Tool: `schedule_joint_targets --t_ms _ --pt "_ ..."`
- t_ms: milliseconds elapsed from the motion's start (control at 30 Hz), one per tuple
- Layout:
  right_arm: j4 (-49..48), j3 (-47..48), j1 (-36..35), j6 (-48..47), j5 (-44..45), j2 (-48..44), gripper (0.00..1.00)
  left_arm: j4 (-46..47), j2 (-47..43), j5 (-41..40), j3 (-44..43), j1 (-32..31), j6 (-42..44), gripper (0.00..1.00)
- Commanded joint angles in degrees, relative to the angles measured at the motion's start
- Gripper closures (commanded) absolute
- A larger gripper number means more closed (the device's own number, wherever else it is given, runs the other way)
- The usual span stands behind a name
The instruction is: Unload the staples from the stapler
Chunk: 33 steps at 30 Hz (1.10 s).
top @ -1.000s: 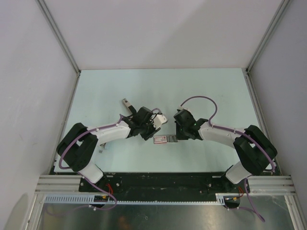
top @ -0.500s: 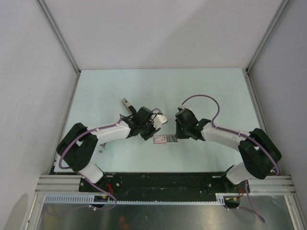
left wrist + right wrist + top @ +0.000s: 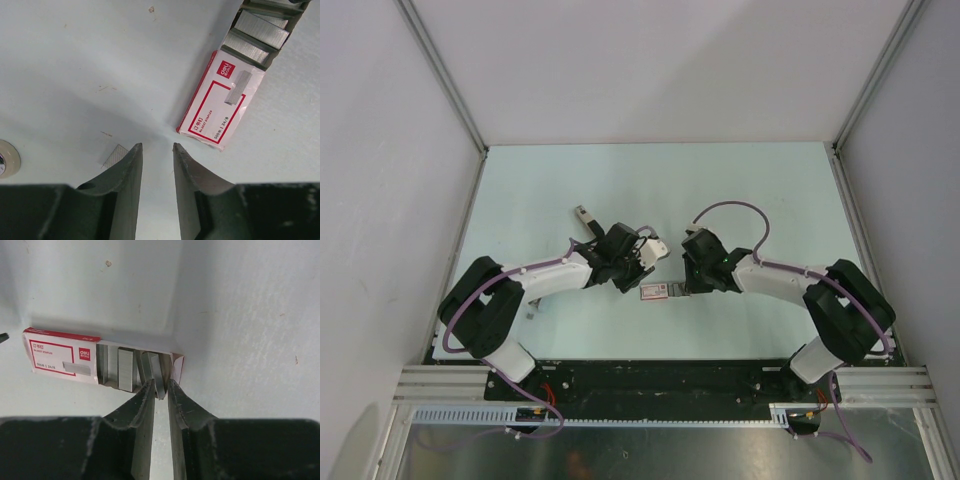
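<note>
Staple box (image 3: pixel 655 291) sat low centre of the top view, on the table (image 3: pixel 740 190) between both wrists. A stapler lay up-left of the box, partly behind the left gripper. The red-and-white thing was a carton with its grey tray (image 3: pixel 177 366) slid out to the right, so I treated that as the place for the staples.

Right gripper (image 3: pixel 160 384) was closing around one staple strip (image 3: pixel 154 367) in the tray. The fingers were close together, and the strip was tilted against its neighbours. Other strips lay to its left, toward the printed sleeve.

Left gripper (image 3: pixel 156 146) was released, with the jaws a narrow gap apart and nothing between them. It hovered just beside the carton's upper-left corner, not touching it. A loose strip (image 3: pixel 116 156) lay on the table by its left finger.

My read was that the step in hand was setting the strip in place in the tray.

To do it well:
- I'd lower it straight down and in, slowly.
- I'd keep the pinch light, since these glued strips probably snap or shed staples if squeezed or twisted.
- The carton looked light and would likely drag along with the strip, so I'd bring the left fingers down on the sleeve to pin it first.
- I'd watch that the neighbouring strips didn't get pushed up by it.
</note>
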State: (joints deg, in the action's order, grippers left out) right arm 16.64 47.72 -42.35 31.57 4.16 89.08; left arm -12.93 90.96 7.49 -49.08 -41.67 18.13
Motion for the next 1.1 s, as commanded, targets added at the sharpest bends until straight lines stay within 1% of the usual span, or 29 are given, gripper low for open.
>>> schedule_joint_targets --t_ms 0,133,233,467,633,867,1067 --pt "-0.7 2.1 -0.6 -1.6 0.9 1.9 0.80 1.2 -2.3 0.9 -1.2 -0.1 3.2 0.64" --pt "0.1 2.6 -0.9 -1.7 1.8 2.3 0.86 1.2 -2.4 0.8 -1.1 0.0 3.3 0.64" --pt "0.6 2.7 -1.0 -1.7 2.4 2.0 0.90 1.2 -2.3 1.0 -1.2 0.0 3.3 0.64" --pt "1.7 2.9 -0.9 -1.7 3.3 0.7 0.92 1.2 -2.0 1.4 -1.1 0.0 3.1 0.65" --pt "1.0 2.9 -0.9 -1.1 2.5 1.5 0.93 1.2 -2.1 1.6 -1.0 0.0 3.1 0.65" --pt "-0.5 2.9 -1.1 1.9 0.7 3.5 0.94 1.2 -1.3 2.6 -0.9 0.0 2.9 0.65" --pt "-1.7 2.9 -1.1 4.4 -1.1 4.2 0.88 1.6 0.0 2.9 -0.9 -0.1 3.4 0.65"
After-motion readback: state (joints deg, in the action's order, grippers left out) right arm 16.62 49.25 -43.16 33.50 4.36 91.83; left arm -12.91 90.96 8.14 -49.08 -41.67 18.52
